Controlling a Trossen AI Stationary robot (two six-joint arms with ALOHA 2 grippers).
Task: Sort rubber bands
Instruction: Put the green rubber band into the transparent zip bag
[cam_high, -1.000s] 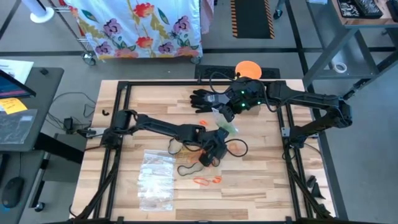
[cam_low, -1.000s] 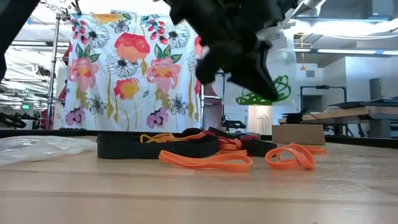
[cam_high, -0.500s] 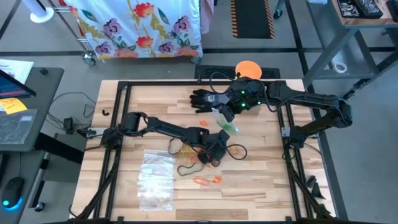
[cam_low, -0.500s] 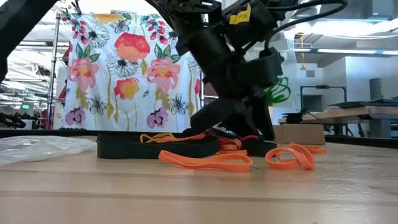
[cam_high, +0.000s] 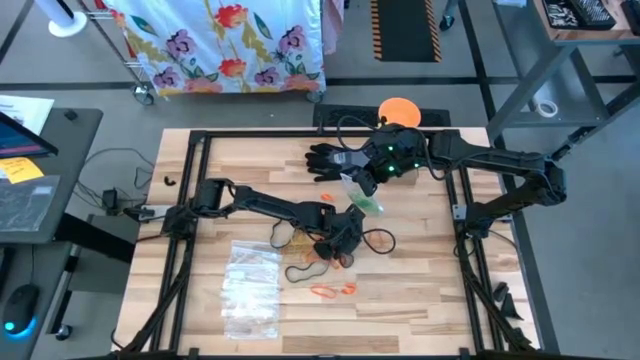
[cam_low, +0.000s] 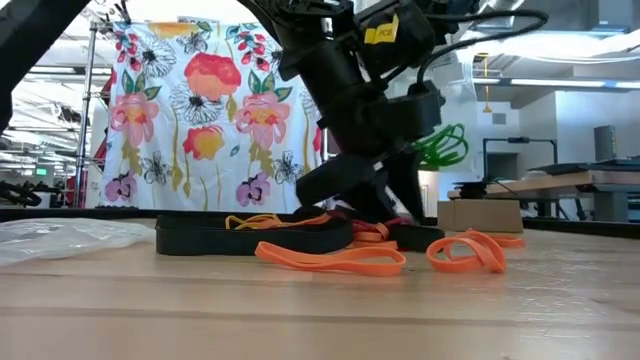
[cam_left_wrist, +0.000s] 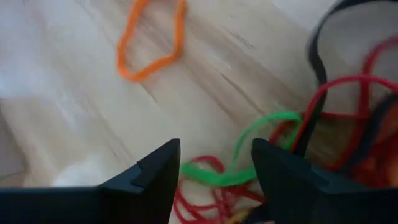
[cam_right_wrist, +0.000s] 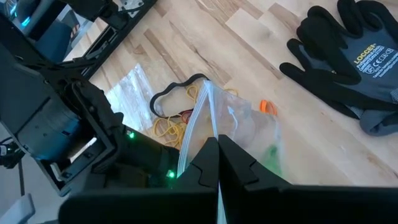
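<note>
Many thin elastic rubber bands (cam_high: 330, 262) lie in a loose tangle near the middle of my pale wooden slatted table (cam_high: 420, 290), orange, red, green, yellow and black loops overlapping, with a pair of orange loops (cam_low: 330, 258) lying apart on the bare wood toward the front. My left gripper (cam_left_wrist: 216, 167) is down low over the tangle with its two dark fingers spread apart, and a green band (cam_left_wrist: 249, 158) and red bands (cam_left_wrist: 336, 106) show in the gap between the tips; nothing is clamped in them. My right gripper (cam_right_wrist: 217, 163) is farther back, its fingers pressed together on the top edge of a clear plastic zip bag (cam_right_wrist: 239, 134), which hangs from them with green bands inside (cam_low: 445, 145). A black knitted work glove (cam_high: 325, 160) lies on the table at the back, beside that gripper. More clear plastic bags (cam_high: 250, 285) lie flat in a pile near the left front of the table.
</note>
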